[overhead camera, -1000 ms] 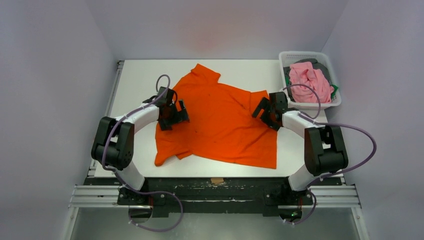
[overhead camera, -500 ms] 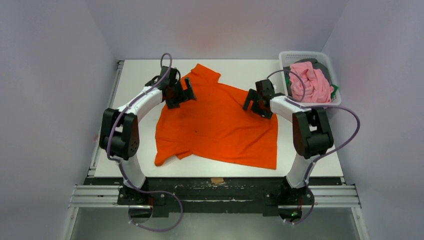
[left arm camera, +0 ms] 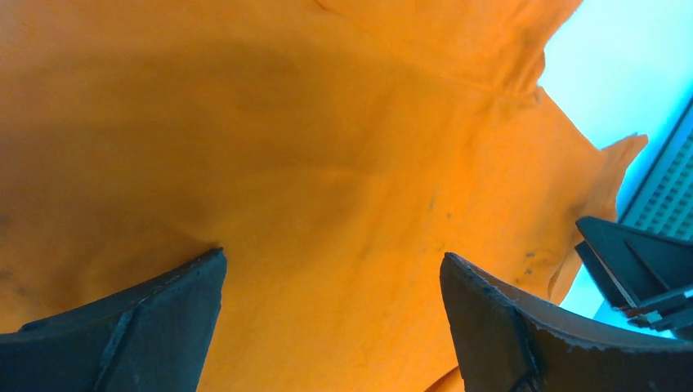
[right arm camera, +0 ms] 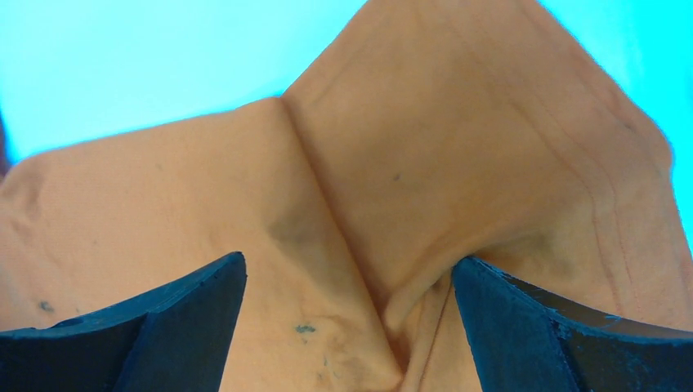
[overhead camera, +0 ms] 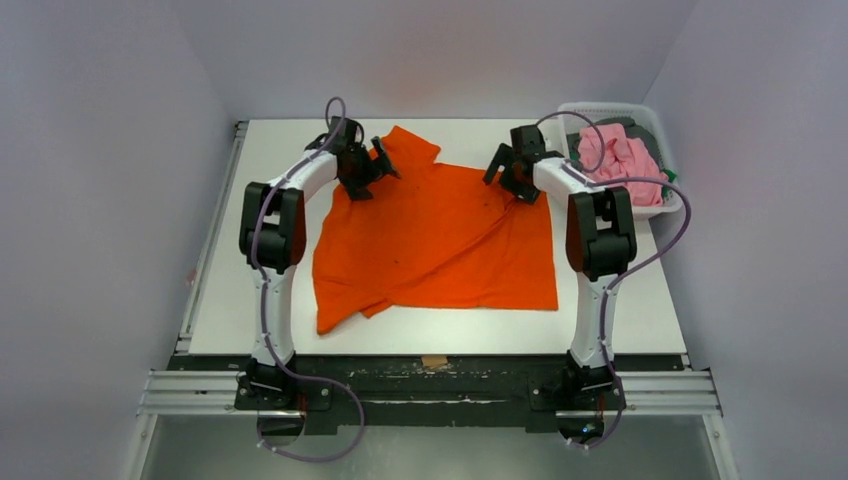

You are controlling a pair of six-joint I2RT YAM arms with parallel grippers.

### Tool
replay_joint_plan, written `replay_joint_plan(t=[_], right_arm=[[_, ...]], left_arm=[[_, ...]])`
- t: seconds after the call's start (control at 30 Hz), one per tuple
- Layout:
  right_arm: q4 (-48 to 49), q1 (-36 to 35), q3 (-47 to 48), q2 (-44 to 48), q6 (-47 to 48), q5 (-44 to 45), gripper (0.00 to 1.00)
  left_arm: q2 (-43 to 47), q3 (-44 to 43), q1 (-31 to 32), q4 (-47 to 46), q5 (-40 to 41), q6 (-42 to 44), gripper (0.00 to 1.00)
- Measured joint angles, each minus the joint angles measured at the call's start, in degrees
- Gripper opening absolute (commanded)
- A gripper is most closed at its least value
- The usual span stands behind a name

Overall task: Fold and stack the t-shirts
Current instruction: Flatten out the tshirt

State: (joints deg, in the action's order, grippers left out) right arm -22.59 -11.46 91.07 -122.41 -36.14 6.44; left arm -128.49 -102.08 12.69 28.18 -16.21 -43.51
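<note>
Both arms have pushed out from mid-shirt to the far edge, left gripper (overhead camera: 383,164) and right gripper (overhead camera: 507,178) spread wide and empty over the orange t-shirt (overhead camera: 440,245) lying on the table (overhead camera: 270,150), lining up a shoulder pinch, I reckon.

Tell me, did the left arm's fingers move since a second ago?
Yes. The left fingers went from mid-table toward the table's far edge, and now hang over the orange t-shirt's collar end.

Bare table (overhead camera: 270,290) lies open along the frame's left side and lower right. At upper right the white basket (overhead camera: 606,105) stands just beside my right gripper (overhead camera: 505,183).
</note>
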Motion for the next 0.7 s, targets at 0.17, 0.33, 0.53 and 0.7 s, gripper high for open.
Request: replay_joint_plan(t=[0.17, 0.33, 0.53, 0.7], right_arm=[[-2.03, 2.78, 4.94, -2.95, -1.86, -0.33, 0.96], [-2.75, 4.61, 5.49, -3.21, -2.21, 0.07, 0.97], [-3.43, 4.83, 5.38, -2.78, -0.61, 0.55, 0.97], [-4.28, 5.01, 1.46, 1.05, 2.05, -0.17, 0.97]], left_arm=[[-2.45, -2.34, -2.78, -0.31, -1.38, -5.07, 1.0], [-2.91, -2.73, -3.96, -0.35, -1.6, -9.01, 1.0], [-2.45, -2.91, -4.11, 1.11, 2.58, -10.93, 1.0], [2.14, 1.01, -5.42, 3.76, 8.04, -10.32, 1.0]])
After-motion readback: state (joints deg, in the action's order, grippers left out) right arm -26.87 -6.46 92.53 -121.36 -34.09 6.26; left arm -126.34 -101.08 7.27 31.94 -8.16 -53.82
